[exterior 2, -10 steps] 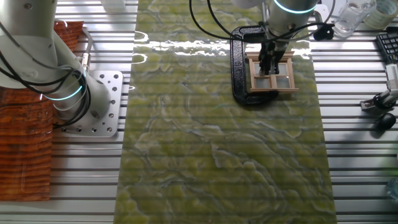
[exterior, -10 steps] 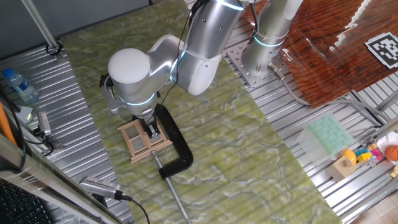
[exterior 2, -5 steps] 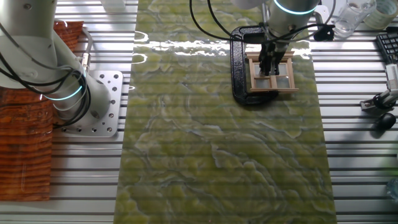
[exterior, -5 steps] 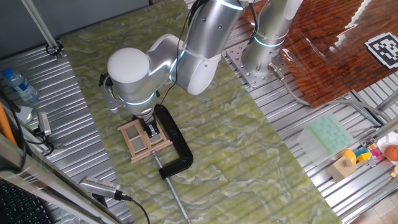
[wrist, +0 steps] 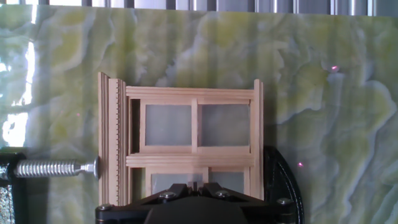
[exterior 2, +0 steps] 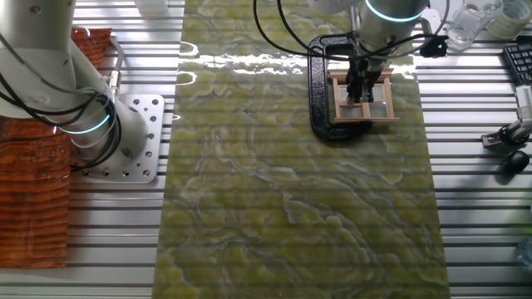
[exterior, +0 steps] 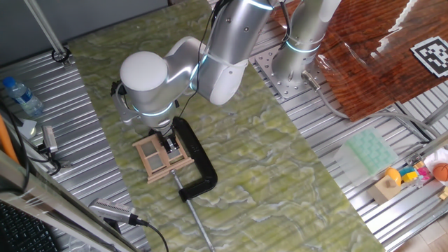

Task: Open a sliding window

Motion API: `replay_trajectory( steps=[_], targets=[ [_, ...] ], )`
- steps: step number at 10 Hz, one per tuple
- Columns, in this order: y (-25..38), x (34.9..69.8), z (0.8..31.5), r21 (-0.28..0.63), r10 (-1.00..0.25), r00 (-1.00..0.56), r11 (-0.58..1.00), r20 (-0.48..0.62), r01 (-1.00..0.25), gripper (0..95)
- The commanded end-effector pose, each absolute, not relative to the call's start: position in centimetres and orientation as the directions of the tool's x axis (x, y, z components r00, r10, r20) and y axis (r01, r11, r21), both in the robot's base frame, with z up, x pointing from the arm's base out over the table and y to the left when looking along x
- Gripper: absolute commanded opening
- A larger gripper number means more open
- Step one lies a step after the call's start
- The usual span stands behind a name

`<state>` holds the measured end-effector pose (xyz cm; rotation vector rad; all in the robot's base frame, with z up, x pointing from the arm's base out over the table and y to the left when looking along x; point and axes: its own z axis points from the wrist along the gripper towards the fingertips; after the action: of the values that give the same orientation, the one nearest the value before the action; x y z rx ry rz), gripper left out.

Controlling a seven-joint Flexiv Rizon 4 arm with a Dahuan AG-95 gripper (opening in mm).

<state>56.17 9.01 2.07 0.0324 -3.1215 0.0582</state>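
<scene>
One gripper (exterior: 170,145) stands straight down on the sliding window (wrist: 186,140), its dark fingers at the middle crossbars; how far apart they are, or whether they pinch the wood, cannot be told. The window lies flat on the green marbled mat (exterior 2: 291,208), held in a black C-clamp (exterior: 196,164) whose screw (wrist: 53,168) presses its side.

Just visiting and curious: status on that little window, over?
Gripper down on sliding window, jaws hidden. Black C-clamp pins frame. Nothing blocking.
</scene>
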Motion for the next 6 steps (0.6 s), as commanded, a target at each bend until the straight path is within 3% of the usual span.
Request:
replay_trajectory(
  steps=[1,6],
  targets=[
    [8.75,56.14,2.02,-0.035,-0.024,-1.000,0.999,0.019,-0.024,0.0],
    [8.04,55.91,2.12,-0.040,-0.040,-0.999,0.998,0.020,-0.041,0.0]
  ],
)
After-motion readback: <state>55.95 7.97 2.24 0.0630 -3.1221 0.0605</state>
